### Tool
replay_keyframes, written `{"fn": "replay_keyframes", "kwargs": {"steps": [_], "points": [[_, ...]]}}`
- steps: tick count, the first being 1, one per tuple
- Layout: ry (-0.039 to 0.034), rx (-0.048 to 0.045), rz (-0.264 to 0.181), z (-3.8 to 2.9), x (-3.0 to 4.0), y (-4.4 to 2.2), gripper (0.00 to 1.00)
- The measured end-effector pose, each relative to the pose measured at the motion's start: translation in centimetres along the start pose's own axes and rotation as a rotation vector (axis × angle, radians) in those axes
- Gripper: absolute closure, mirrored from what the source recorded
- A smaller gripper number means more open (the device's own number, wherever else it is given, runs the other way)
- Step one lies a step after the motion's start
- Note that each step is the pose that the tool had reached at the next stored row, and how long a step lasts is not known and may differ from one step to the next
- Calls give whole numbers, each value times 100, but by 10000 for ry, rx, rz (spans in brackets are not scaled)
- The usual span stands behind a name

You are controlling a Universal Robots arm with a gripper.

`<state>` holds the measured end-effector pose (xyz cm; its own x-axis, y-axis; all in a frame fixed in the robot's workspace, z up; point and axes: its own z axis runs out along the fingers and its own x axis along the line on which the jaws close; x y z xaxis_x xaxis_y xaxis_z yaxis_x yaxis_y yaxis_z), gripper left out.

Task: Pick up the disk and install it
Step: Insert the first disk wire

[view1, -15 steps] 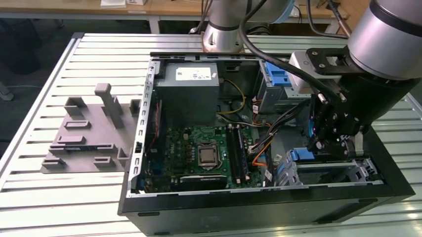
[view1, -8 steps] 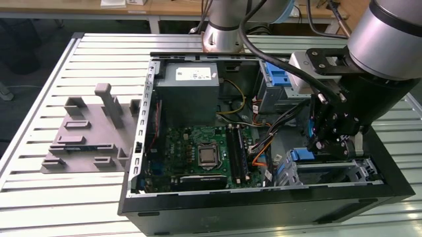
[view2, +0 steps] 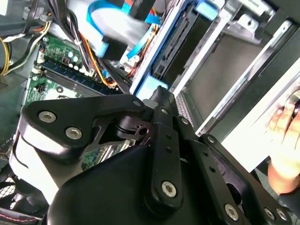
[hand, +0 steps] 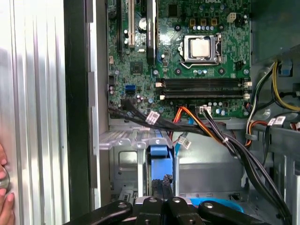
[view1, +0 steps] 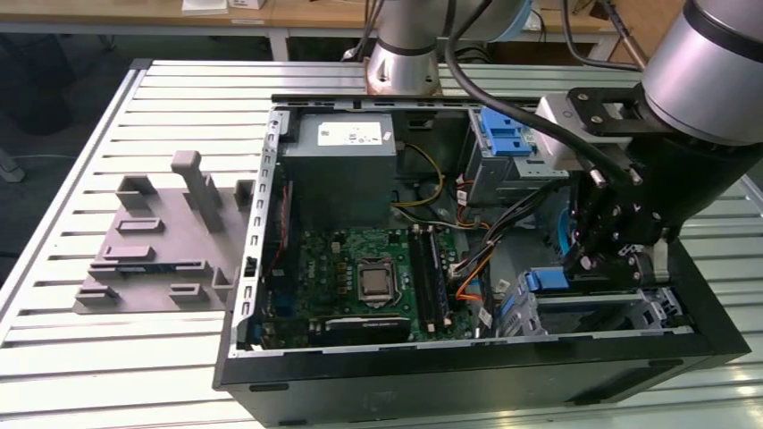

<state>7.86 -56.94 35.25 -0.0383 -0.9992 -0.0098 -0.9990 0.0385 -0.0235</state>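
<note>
Slatted table [view1: 179, 89], open computer [view1: 417, 380]. My gripper [hand: 162, 180] at the drive cage [hand: 123, 140] — disk [hand: 158, 151] edge-on in the cage slot, straight ahead, long axis running inward — grip state: cannot tell.

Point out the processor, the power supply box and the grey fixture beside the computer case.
processor [view1: 373, 277]: exterior view, middle of its metal lid.
power supply box [view1: 338, 179]: exterior view, grey face below the white sticker.
grey fixture [view1: 179, 241]: exterior view, flat base plate.

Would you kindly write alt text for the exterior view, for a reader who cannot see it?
The arm's gripper reaches down into the drive cage of an open computer case on a slatted metal table; its green motherboard lies exposed.
</note>
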Motion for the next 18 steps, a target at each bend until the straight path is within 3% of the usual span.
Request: {"fn": "replay_keyframes", "kwargs": {"steps": [8,18], "points": [[0,0,-1,5,-8,-192,89],[0,11,6,-30,-86,-227,89]]}}
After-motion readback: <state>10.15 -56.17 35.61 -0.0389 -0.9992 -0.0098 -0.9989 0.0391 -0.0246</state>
